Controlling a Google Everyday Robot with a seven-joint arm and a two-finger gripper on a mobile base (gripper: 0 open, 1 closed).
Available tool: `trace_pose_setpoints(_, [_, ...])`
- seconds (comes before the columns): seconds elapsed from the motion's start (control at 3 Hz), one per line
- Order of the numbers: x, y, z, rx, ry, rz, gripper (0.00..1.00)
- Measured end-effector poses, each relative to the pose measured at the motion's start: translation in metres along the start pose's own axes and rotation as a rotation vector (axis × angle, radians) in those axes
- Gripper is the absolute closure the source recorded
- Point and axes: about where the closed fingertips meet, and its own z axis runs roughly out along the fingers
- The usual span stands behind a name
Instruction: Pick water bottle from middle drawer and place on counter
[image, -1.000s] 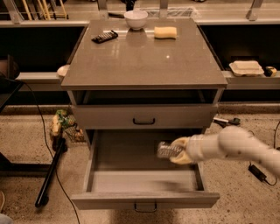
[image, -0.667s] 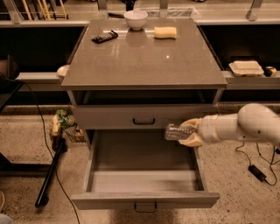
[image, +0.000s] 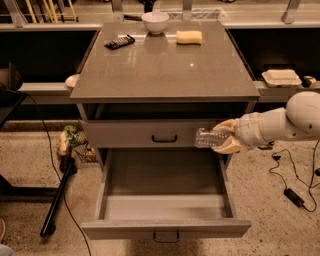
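The water bottle (image: 206, 137) is a small clear plastic bottle held sideways in my gripper (image: 226, 136), base pointing left. The gripper's pale fingers are shut around it, in front of the closed upper drawer front, above the right rear of the middle drawer (image: 165, 229). That drawer is pulled out and its tray shows nothing inside. The white arm comes in from the right. The counter (image: 160, 70) is the grey-brown slab on top of the cabinet, above and left of the gripper.
On the counter's far edge stand a white bowl (image: 155, 21), a yellow sponge (image: 189, 37) and a black remote (image: 120, 41). The upper drawer front (image: 145, 134) has a black handle. A black pole and cables lie on the floor left and right.
The gripper has lifted the bottle up out of the middle drawer, from inside the tray to the level of the upper drawer front, and moved slightly right.
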Motion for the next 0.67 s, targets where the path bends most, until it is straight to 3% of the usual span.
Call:
trace_pose_setpoints(0.33, [-0.023,-0.017,-0.015,-0.021,0.000,-0.047,1.00])
trace_pose_setpoints(0.67, [-0.072,-0.055,-0.056,-0.053,0.061,-0.130,1.00])
